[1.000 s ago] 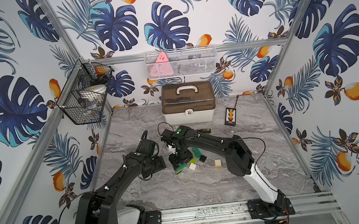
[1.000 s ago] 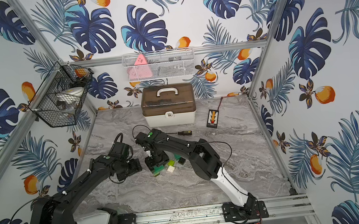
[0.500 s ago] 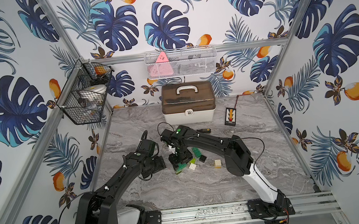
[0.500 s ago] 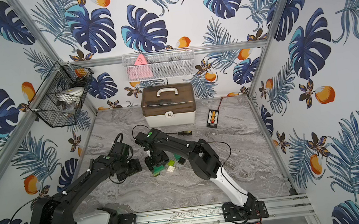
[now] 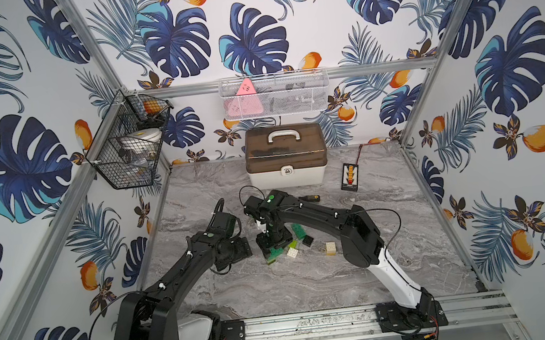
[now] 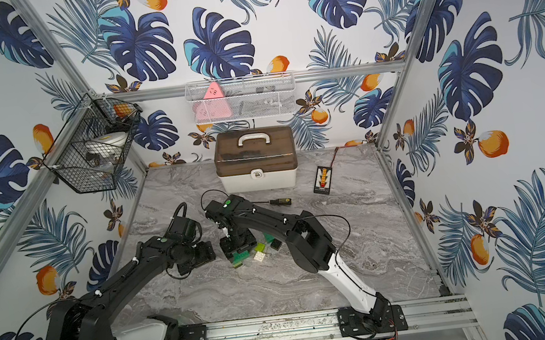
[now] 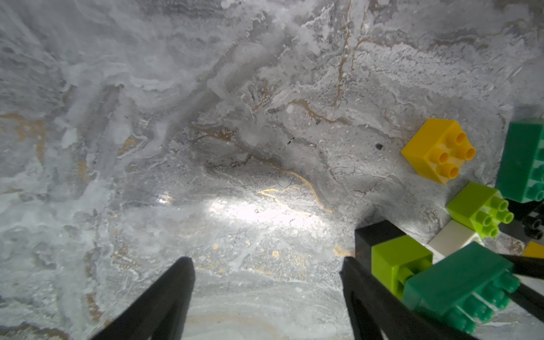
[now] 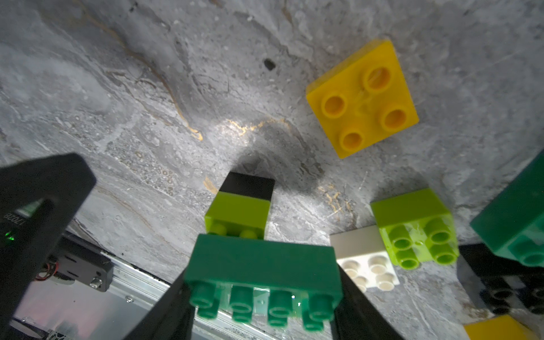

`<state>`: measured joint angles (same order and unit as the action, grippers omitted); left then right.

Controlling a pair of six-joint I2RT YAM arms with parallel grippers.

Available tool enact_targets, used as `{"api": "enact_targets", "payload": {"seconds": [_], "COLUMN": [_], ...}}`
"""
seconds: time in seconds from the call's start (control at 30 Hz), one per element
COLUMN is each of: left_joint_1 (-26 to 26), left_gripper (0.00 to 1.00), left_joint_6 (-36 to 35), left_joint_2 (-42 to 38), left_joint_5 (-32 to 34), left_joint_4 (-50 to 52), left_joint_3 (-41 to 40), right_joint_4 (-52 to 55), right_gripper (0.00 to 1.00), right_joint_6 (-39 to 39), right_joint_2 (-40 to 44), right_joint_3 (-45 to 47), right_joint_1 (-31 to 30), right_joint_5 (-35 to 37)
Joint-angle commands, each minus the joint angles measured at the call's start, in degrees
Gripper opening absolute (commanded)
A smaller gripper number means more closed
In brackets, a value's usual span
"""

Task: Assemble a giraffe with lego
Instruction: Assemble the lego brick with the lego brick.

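My right gripper (image 8: pixel 262 282) is shut on the giraffe, here a short stack. Its fingers pinch the ends of the long dark green brick (image 8: pixel 262 265), and a lime brick (image 8: pixel 238 217) and a black brick (image 8: pixel 247 188) hang below it toward the table. In both top views the right gripper (image 5: pixel 274 244) (image 6: pixel 239 246) is at the table's middle. My left gripper (image 7: pixel 266 265) (image 5: pixel 235 250) is open and empty over bare marble just left of the stack (image 7: pixel 459 282). Loose lego lies beside it: yellow (image 8: pixel 363 98), lime (image 8: pixel 415 229), white (image 8: pixel 362 262), dark green (image 8: pixel 515 217) and black (image 8: pixel 506 282).
A brown-lidded toolbox (image 5: pixel 285 157) stands at the back. A screwdriver (image 5: pixel 309 198) lies in front of it and a small black-and-orange device (image 5: pixel 350 177) to its right. A black wire basket (image 5: pixel 129 152) hangs on the left wall and a white mesh basket (image 5: pixel 273 94) on the back wall. A metal rail (image 5: pixel 317 326) runs along the front.
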<state>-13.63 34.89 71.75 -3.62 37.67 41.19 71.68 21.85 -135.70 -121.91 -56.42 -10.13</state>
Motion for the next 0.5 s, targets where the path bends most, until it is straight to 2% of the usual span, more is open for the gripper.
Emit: {"api": "enact_targets", "payload": {"seconds": [0.0, 0.47], "left_joint_1": [0.0, -0.1], "left_gripper": [0.84, 0.84], "left_joint_6": [-0.3, 0.0], "left_joint_2": [-0.6, -1.5], "left_joint_5": [0.7, 1.4], "left_joint_4": [-0.6, -1.7], "left_joint_3": [-0.1, -1.1], "right_joint_4": [3.2, 6.6], "right_gripper": [0.46, 0.47], "right_joint_6": [1.1, 0.7], "right_joint_2": [-1.9, -4.3], "right_joint_3": [0.0, -4.2], "right_joint_1": [-0.2, -0.4], "right_joint_5": [4.5, 5.7]}}
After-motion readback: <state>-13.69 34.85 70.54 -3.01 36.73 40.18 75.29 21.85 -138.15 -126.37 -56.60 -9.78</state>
